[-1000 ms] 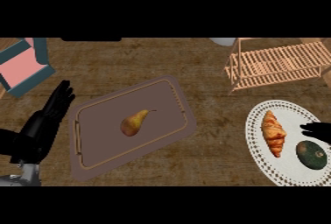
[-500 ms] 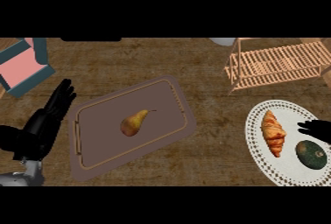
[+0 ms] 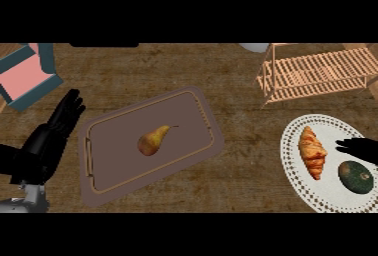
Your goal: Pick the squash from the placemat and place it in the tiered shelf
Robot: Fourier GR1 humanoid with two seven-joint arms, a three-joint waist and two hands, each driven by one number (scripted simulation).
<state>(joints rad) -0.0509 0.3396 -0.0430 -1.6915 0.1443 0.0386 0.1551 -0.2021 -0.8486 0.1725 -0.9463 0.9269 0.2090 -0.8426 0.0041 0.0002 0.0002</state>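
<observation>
Reach step. My right hand (image 3: 360,150) just beside squash (image 3: 356,177), grasp unreadable; left hand (image 3: 50,142) straight-fingered, well apart. Next: curl round squash.

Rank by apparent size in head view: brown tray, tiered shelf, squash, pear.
1. brown tray
2. tiered shelf, partly out of frame
3. squash and pear: look about alike, so not ranked
</observation>
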